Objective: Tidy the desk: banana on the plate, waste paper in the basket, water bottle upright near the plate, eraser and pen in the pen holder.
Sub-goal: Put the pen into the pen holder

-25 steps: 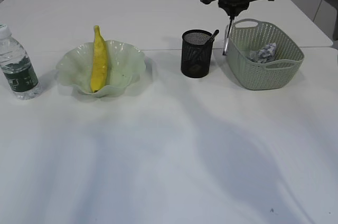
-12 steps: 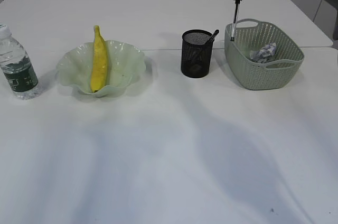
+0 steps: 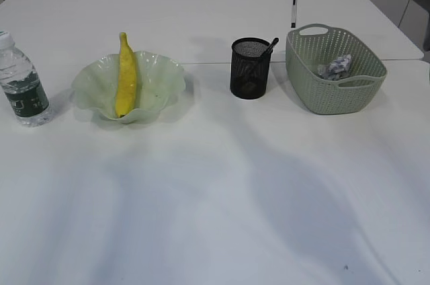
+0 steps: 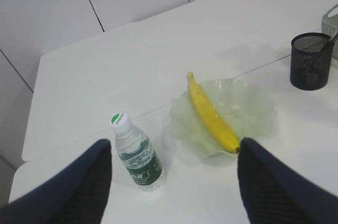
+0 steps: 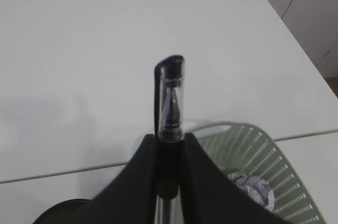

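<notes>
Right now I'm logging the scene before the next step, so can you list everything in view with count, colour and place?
desk: one, white, under everything.
bottle: one, clear with white cap and dark green label, upright at far left, beside the plate.
plate: one, pale green, wavy rim, left of centre.
banana: one, yellow, lying in the plate.
pen holder: one, black mesh, centre, a dark pen leaning in it.
basket: one, sage green, right of the pen holder.
paper: one crumpled ball, white with grey print, inside the basket.
clear pen: one, clear with black cap, held above the basket's left end.
left gripper: open, held high, facing the plate and bottle.
right gripper: shut on the clear pen.
</notes>
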Controlling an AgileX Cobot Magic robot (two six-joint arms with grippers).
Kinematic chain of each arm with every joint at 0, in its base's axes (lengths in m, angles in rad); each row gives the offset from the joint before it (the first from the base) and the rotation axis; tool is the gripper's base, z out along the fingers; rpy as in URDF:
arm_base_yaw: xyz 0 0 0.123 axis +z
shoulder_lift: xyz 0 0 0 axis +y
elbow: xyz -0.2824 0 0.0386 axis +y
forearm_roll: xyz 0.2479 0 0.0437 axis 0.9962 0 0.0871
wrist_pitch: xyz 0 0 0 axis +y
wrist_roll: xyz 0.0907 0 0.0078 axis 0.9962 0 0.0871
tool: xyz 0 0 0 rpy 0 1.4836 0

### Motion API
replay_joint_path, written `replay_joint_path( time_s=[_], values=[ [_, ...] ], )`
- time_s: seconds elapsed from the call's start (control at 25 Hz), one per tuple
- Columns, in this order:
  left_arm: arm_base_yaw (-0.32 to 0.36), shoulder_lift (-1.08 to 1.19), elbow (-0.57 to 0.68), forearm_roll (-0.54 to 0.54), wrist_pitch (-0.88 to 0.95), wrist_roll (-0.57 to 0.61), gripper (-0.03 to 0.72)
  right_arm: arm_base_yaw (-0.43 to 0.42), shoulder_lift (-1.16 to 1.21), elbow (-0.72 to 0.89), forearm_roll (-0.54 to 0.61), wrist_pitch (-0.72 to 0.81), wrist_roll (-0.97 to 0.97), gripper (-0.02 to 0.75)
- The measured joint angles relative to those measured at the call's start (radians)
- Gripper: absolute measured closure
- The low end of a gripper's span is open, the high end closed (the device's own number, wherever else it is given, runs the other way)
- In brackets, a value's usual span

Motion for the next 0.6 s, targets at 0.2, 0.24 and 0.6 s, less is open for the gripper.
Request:
replay_joint_path(
  time_s=[0.2,0.24,0.6],
  values=[
    [0.000,0.000,0.000,0.000,0.006,0.000,0.160,0.000,0.000,0.000,0.002,-0.079,-0.058,0.651],
    [0.000,0.000,0.000,0.002,0.006,0.000,0.160,0.001,0.000,0.000,0.002,-0.093,-0.066,0.651],
    [0.000,0.000,0.000,0.019,0.008,0.000,0.160,0.001,0.000,0.000,-0.006,-0.261,-0.124,0.651]
  ],
)
